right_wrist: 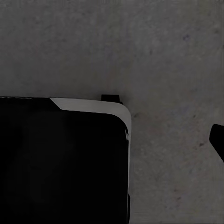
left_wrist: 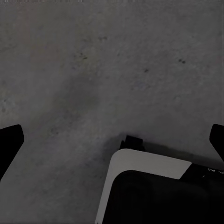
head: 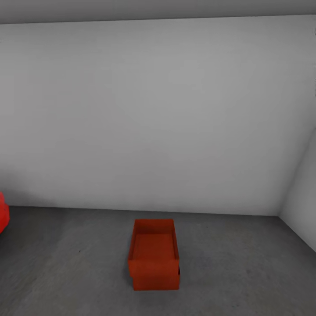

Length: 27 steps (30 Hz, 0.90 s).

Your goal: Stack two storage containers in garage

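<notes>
Your left end effector point(left_wrist: 112, 142) is released: its two dark fingertips point(left_wrist: 9, 144) stand wide apart with nothing between them, pointing down at the floor point(left_wrist: 93, 70) just beside the robot's base point(left_wrist: 149, 163). Of your right end effector one fingertip point(right_wrist: 217, 140) shows against the concrete; the other is lost against the black of the base, so you cannot tell whether it is released or clenched.

The storage container point(head: 153, 254) sits on the dark concrete of the garage, well ahead of both end effectors and far from either one's reach, near the foot of the pale grey wall point(head: 158, 109). A rounded red object point(head: 2, 217) lies well off towards your left end effector's side; leave it alone.

The container is an orange-red rectangular bin, open on top, with plain flat sides and a shallow-looking inside. A slight step low on its front could mean a second bin nested underneath or stacked with it, but from here you cannot tell.

Expect it to be light and stiff, a hard plastic shell that will not give under the fingers. The smooth walls are likely to be slippery, so a pinch on a flat face may slide. Your best hold is probably over the top rim of a short end wall, one finger inside and one outside, or a rim on each side with both end effectors to keep it level.
</notes>
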{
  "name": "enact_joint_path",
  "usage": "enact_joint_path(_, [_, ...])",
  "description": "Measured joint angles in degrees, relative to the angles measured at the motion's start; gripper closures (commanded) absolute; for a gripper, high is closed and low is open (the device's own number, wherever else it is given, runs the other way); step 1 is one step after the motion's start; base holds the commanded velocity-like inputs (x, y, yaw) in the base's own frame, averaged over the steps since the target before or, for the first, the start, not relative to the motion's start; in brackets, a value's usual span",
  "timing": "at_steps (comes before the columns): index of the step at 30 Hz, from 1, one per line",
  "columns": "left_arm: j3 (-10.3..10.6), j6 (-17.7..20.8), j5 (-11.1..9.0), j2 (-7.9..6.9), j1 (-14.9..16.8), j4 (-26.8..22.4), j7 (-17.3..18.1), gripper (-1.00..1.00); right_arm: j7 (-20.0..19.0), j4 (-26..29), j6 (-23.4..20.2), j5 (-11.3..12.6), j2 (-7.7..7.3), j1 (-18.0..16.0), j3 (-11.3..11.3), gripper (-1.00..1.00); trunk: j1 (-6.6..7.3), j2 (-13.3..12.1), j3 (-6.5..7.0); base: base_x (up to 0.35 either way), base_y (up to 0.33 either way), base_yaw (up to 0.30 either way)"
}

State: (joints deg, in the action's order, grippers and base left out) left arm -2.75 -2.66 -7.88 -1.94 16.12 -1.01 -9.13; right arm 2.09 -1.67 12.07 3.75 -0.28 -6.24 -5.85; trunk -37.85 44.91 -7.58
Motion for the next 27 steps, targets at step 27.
enact_joint_path(27, [0.0, 0.0, -0.03, 0.0, 0.0, -0.01, 0.0, -1.0, 0.0, 0.0, -0.18, 0.0, 0.01, 0.0, 0.0, -1.0, 0.0, 0.0, 2.53, 0.0, 0.0, 0.0])
